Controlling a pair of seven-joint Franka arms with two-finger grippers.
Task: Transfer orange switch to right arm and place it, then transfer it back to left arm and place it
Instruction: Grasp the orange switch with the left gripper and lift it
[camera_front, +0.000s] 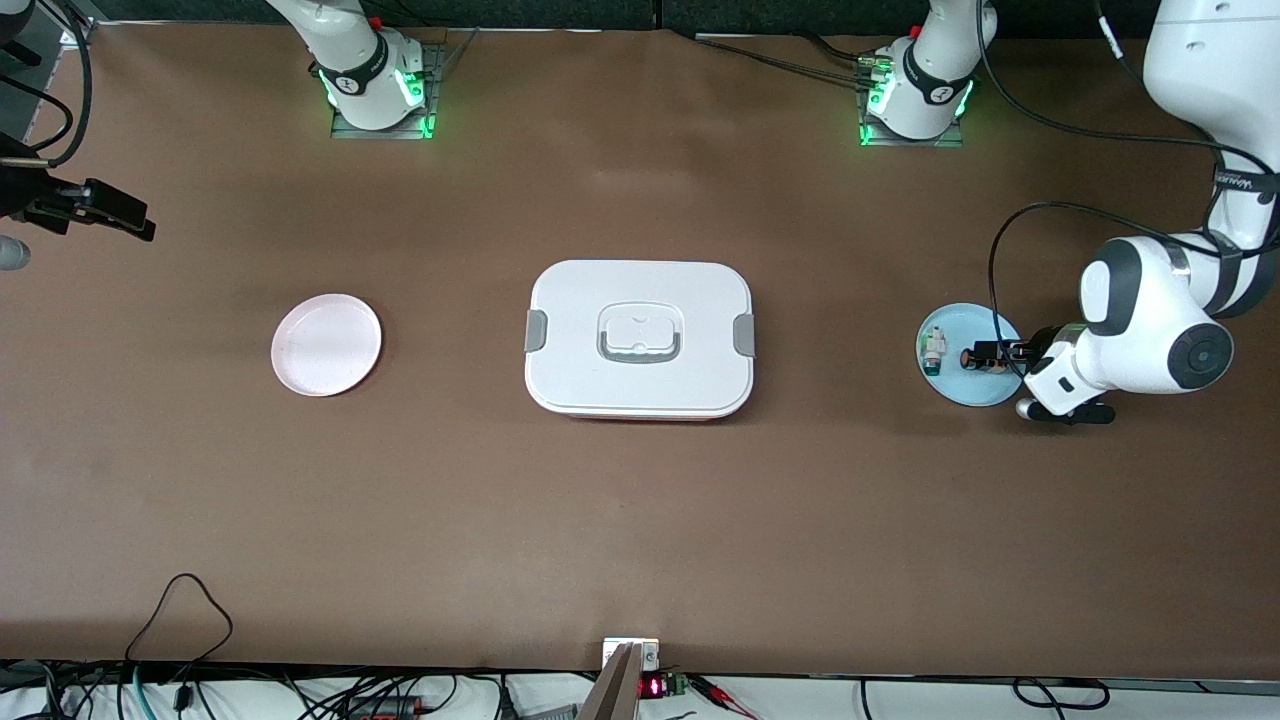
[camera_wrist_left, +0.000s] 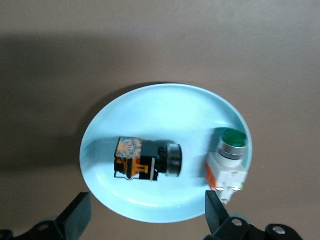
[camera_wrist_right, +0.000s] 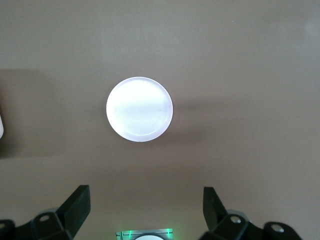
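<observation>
Orange switch untouched on blue plate; left tool wide above; right tool wide, empty.

A big brown bench fills almost the whole front view. Its top is flat and plain, with soft dark shadows here and there. Green lights glow on the bench along its top edge in that view. A dark strip runs just past that edge. At the bottom edge, a loose black cable makes a loop on the bench. Below it lies a white strip with many tangled wires and a small red light. The light in the room is even and soft.
</observation>
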